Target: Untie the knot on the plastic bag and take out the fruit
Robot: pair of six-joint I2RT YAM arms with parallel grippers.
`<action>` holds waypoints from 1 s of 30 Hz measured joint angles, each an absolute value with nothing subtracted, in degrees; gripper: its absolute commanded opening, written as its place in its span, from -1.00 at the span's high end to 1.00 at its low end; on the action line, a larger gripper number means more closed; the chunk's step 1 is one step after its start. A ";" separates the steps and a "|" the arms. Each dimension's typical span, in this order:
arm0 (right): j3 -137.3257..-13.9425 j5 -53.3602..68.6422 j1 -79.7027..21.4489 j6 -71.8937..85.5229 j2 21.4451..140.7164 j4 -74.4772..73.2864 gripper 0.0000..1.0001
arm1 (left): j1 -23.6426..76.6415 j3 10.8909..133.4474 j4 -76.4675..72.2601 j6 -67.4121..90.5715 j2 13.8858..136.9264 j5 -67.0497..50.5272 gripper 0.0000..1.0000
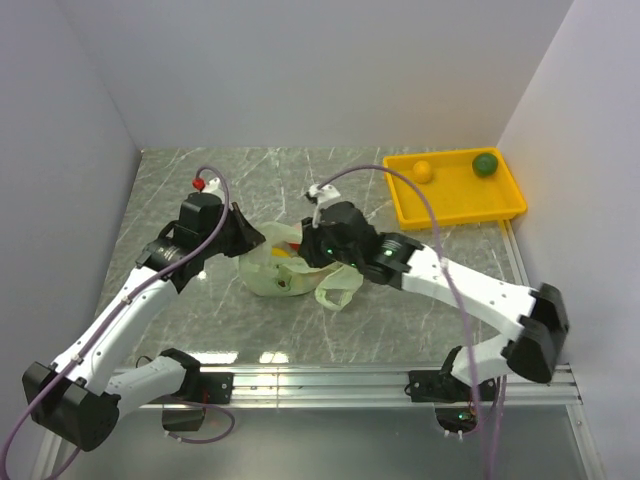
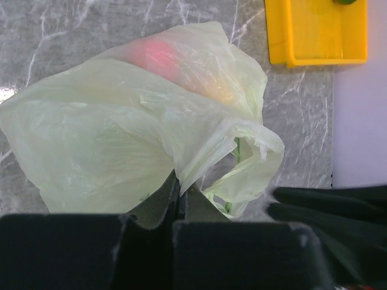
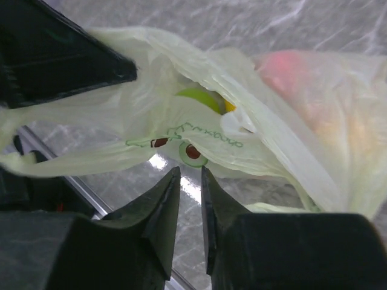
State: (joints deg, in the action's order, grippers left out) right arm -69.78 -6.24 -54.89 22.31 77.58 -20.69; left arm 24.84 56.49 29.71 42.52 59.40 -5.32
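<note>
The plastic bag [image 1: 282,272] lay on the table [image 1: 330,180] between my arms, thin, slack, slippery, its fruit [image 3: 195,96] light inside. My left gripper [image 2: 179,198] was clenched on its film; my right gripper [image 3: 191,192] hung slightly parted, seemingly empty. The bunched handle loop [image 2: 257,172] looked the surest hold.

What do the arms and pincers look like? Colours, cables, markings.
The left arm and right arm: white links, black joints. A lilac cable loops along each. The left pincer and right pincer have black, wedge-shaped fingers. The right wrist shows green lights; a red cap sits by the left one.
</note>
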 measured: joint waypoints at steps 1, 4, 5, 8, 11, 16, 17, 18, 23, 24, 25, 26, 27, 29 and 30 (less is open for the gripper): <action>-69.71 -5.76 -54.89 22.46 79.42 -20.01 0.49 | 24.84 56.49 29.78 42.63 59.55 -5.30 0.99; -69.73 -4.64 -54.87 22.87 86.08 -16.58 0.56 | 24.84 56.49 29.93 42.81 59.75 -5.23 0.99; -69.73 -4.60 -54.81 23.11 88.29 -15.20 0.58 | 24.84 56.49 29.89 42.94 59.68 -5.21 0.99; -69.76 -4.89 -54.50 24.18 94.26 -11.51 0.57 | 24.84 56.42 29.87 43.16 59.48 -5.17 0.99; -69.76 -5.30 -54.17 24.84 99.18 -8.56 0.53 | 24.84 55.22 29.61 43.48 58.83 -4.97 0.99; -67.64 -3.90 -54.68 25.06 102.50 -6.85 0.46 | 24.84 49.78 29.23 44.80 56.34 -1.63 0.99; -65.60 -3.53 -55.33 25.19 101.45 -6.79 0.44 | 24.84 48.51 28.88 45.15 55.92 -0.40 0.99; -63.11 -3.09 -56.21 25.36 100.12 -6.83 0.43 | 24.82 46.76 28.27 45.71 55.31 1.26 0.99; -51.20 -0.93 -61.56 27.66 91.92 -8.64 0.39 | 24.32 39.27 26.87 48.45 54.26 6.00 0.99; -49.76 -0.60 -62.19 28.05 90.94 -8.95 0.39 | 24.27 38.15 26.92 48.97 54.24 6.39 0.99; -49.01 -0.51 -62.50 28.27 90.21 -9.61 0.38 | 24.27 36.95 26.85 49.45 54.19 6.83 0.99; -48.88 -0.51 -62.57 28.36 89.84 -10.44 0.37 | 24.27 36.10 26.85 49.74 54.08 7.01 0.99; -48.95 -0.64 -62.63 28.38 89.45 -11.07 0.34 | 24.27 35.40 26.92 49.91 53.82 7.01 0.99; -49.65 -1.39 -62.65 28.25 88.47 -12.40 0.25 | 24.25 34.83 26.98 50.02 52.97 6.96 0.99; -50.35 -2.00 -62.63 27.99 87.94 -13.17 0.22 | 24.23 34.83 26.76 49.84 52.36 6.96 0.99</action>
State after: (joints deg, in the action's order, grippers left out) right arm -50.35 -2.00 -62.63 27.99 87.94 -13.17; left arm 24.23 34.83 26.76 49.84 52.36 6.96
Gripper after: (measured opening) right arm 0.360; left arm 0.013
